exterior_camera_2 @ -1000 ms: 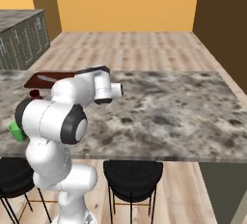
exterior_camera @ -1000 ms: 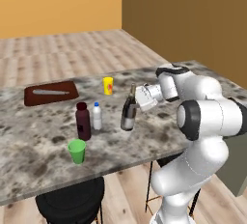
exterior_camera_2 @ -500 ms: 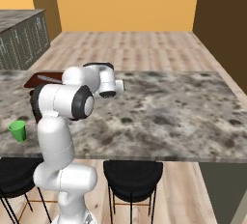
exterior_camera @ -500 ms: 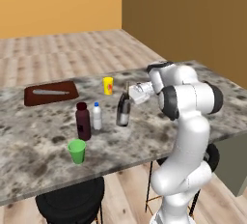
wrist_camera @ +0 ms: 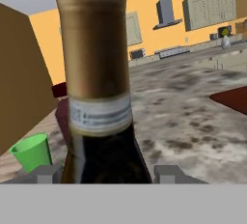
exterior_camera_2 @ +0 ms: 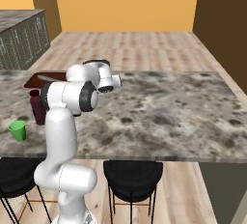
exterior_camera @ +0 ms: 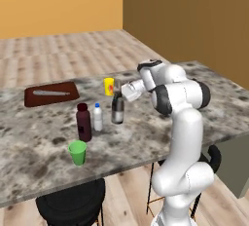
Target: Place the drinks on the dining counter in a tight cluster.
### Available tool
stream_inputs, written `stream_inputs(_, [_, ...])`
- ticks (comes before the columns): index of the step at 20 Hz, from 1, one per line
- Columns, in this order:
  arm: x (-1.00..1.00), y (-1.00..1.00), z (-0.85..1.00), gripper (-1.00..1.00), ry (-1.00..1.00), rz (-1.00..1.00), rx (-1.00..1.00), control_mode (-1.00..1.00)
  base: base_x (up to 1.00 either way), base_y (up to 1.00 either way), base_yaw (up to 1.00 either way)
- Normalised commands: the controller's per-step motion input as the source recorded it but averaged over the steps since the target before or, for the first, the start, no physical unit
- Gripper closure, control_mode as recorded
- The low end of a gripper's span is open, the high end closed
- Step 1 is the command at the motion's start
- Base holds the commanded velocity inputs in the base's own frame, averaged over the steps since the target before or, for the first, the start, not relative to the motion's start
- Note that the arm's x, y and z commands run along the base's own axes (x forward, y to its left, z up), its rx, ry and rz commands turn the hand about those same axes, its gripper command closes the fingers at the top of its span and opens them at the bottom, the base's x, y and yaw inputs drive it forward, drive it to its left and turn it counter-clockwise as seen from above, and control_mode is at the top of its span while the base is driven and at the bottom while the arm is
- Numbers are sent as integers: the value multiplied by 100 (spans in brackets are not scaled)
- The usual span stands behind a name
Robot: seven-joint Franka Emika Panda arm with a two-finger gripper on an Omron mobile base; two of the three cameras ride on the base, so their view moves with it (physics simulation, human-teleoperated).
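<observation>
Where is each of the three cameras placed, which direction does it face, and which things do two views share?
Left base view: behind the arm to its left, facing forward and down over the dining counter; the arm rises at lower right, its gripper closed on the wine bottle.
Right base view: behind the arm to its right, facing the same counter; the arm rises at lower left.
Hand view: on the hand, looking along the gripper at the wine bottle's neck; two finger tips show.
Shared: the green cup and the maroon bottle show in both base views.

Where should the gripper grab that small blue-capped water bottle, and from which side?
Grip the water bottle around its straight body, just under the cap. It stands upright, with the maroon bottle close on one side and the wine bottle on the other, so probably descend from above.
</observation>
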Motion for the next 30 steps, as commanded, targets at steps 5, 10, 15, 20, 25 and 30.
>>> stream_inputs(5, [33,21,-9,100,-1,-1,-9,-100,0,0,0])
stream_inputs(10, [31,13,-9,100,0,-1,0,-100,0,0,0])
stream_inputs(15, [28,12,-18,100,-4,0,0,-100,0,0,0])
stream_inputs(20, [28,9,-21,100,-17,0,-2,-100,0,0,0])
stream_inputs(25, [29,8,-17,100,-20,0,-1,-100,0,0,0])
stream_inputs(30, [14,8,-26,100,-24,0,0,-100,0,0,0])
